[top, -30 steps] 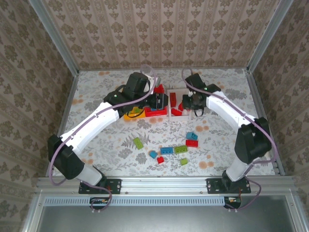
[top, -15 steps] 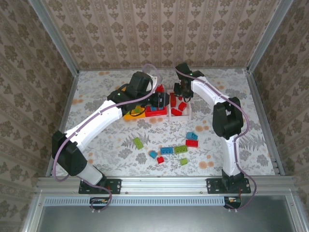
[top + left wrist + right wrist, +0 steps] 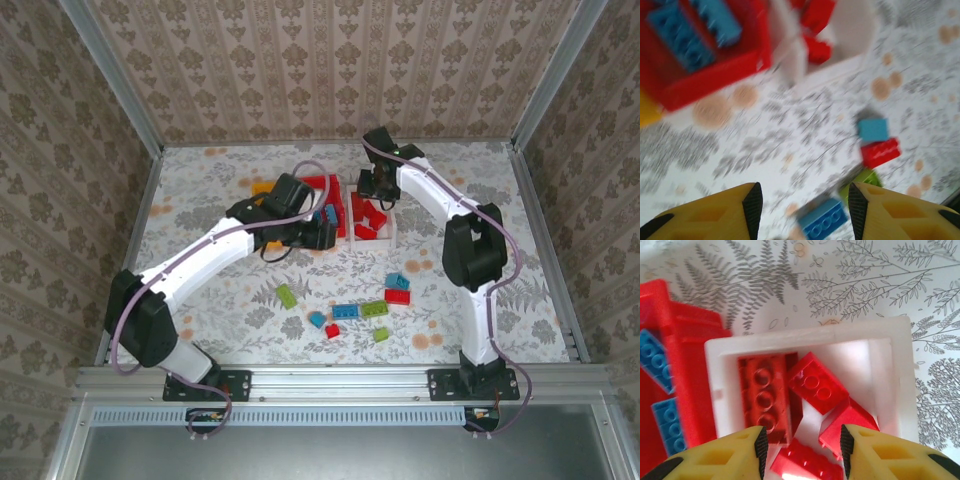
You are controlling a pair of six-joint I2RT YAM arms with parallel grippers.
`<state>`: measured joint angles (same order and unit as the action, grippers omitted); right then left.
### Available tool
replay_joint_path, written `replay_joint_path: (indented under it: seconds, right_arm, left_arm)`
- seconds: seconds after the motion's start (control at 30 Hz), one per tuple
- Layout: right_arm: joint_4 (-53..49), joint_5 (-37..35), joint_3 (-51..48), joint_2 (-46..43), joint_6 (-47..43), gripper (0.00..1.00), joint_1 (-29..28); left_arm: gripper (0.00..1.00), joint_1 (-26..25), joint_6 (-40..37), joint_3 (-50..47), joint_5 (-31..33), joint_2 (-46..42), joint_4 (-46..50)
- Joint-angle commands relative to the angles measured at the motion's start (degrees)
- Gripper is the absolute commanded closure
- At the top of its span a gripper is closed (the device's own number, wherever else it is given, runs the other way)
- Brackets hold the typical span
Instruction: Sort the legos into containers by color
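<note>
The small plastic lego bricks look light and hard to me. Their sides are smooth, so I think one could slip or spin if it is pinched by a corner. The best place to hold one is across its two flat long sides, with the bumps facing up. I don't think they would break if dropped.

Three little open plastic bins sit together at the far middle of the flowery tabletop [image 3: 200, 190]. The white bin [image 3: 815, 332] has four red bricks [image 3: 765, 400] in it that I can count. The red bin [image 3: 690, 340] is just beside it and has at least two blue bricks [image 3: 670, 425] inside. The yellow-orange bin [image 3: 262, 188] is mostly hidden by the left arm, so I cannot tell what is in it.

Eight more bricks lie loose on the tabletop, nearer to the arms. There are three loose green bricks [image 3: 286, 295], three loose blue bricks [image 3: 346, 312] and two loose red bricks [image 3: 398, 296].

The right fingers [image 3: 715, 460] hang over the white bin, spread wide, with nothing held between them. The left fingers [image 3: 705, 220] are spread wide too and hold nothing. They hang above the tabletop between the bins and the loose bricks, with no brick close below them.
</note>
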<state>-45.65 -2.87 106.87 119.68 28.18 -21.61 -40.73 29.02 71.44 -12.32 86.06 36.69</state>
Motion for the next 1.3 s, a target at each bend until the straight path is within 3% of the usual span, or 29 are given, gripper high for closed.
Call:
replay_joint_path:
  seconds: [0.0, 0.07, 0.2, 0.37, 0.53, 0.8, 0.97, 1.07, 1.27]
  right_arm:
    - [4.7, -0.6, -6.6, -11.5, -3.4, 0.54, -3.2]
    - [10.8, 3.3, -14.5, -17.3, -5.8, 0.52, -5.3]
    - [28.5, 20.3, -33.9, -30.6, -9.6, 0.42, -9.6]
    - [32.1, 31.8, -45.9, -37.9, -5.4, 0.38, -12.9]
    - [34.5, 33.4, -52.7, -43.2, -2.0, 0.37, -13.7]
    - [32.5, 34.7, -52.0, -43.3, -4.7, 0.36, -13.6]
    - [32.4, 34.9, -52.3, -43.3, -5.1, 0.37, -13.6]
    - [32.4, 34.9, -52.2, -43.2, -5.2, 0.37, -13.6]
    - [32.6, 33.8, -50.8, -43.4, -5.0, 0.37, -13.5]
  left_arm:
    - [0.48, 4.2, 7.1, -6.3, 2.3, -4.0, 9.4]
    - [0.48, 6.6, 10.5, -10.3, 0.6, -3.7, 10.9]
    - [0.44, 8.6, 17.1, -14.8, -1.6, -1.1, 10.2]
    - [0.38, 7.8, 23.4, -14.6, -3.1, 3.7, 7.2]
    - [0.36, 7.0, 26.7, -12.7, -1.5, 9.8, 12.0]
    - [0.39, 6.3, 29.0, -12.3, 0.6, 13.8, 9.8]
    - [0.62, 5.3, 28.8, -10.5, 2.7, 16.3, 10.8]
    - [0.71, 4.9, 28.8, -10.3, 4.3, 15.7, 10.5]
    - [0.75, 4.8, 24.6, -2.8, 11.4, 9.5, 15.9]
